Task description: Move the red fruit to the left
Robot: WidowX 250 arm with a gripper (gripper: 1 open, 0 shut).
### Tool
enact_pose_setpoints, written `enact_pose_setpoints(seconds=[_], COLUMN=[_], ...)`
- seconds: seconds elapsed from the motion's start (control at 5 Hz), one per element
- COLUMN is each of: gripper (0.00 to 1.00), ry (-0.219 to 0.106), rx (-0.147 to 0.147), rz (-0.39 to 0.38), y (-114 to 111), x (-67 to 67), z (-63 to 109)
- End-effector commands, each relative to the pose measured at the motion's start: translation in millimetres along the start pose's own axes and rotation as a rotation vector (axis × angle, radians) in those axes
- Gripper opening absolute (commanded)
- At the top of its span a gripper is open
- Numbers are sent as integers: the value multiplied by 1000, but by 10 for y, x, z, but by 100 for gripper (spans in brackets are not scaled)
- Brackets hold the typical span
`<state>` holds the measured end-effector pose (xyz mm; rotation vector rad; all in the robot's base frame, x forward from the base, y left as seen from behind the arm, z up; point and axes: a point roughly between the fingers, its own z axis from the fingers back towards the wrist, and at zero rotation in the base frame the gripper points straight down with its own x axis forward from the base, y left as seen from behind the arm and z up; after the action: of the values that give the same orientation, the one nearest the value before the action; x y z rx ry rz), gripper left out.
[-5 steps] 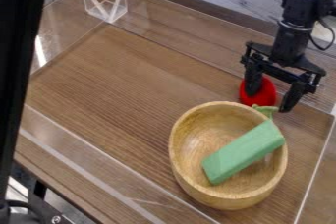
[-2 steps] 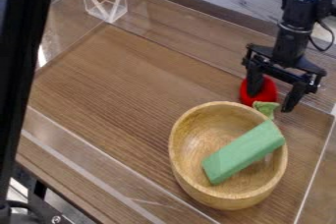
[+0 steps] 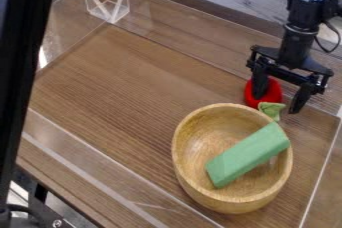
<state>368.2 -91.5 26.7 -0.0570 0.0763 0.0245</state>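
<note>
The red fruit (image 3: pixel 267 94) sits on the wooden table at the right, just beyond the far rim of the wooden bowl (image 3: pixel 195 157). A bit of its green cap shows at its lower right. My black gripper (image 3: pixel 283 95) points straight down over it, open, with its fingers (image 3: pixel 255 80) standing on either side of the fruit. Whether they touch it I cannot tell. Part of the fruit is hidden behind the fingers.
A green rectangular block (image 3: pixel 249 154) lies tilted inside the bowl. Clear acrylic walls (image 3: pixel 70 27) fence the table, with a clear stand (image 3: pixel 107 5) at the far left corner. A dark post (image 3: pixel 16 92) fills the left edge of the view.
The gripper has stayed at about the same height around the fruit, and about as much red shows between its fingers. Bowl and block have not moved.
</note>
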Motion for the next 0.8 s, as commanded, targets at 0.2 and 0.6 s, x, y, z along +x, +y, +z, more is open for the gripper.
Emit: enact_pose_setpoints(seconds=[0.2,0.6], gripper=[100,0], ry=[-11,-41], rx=[2,-15], rz=[-6,-33], y=[47,82], x=[-49,-57], z=[51,197])
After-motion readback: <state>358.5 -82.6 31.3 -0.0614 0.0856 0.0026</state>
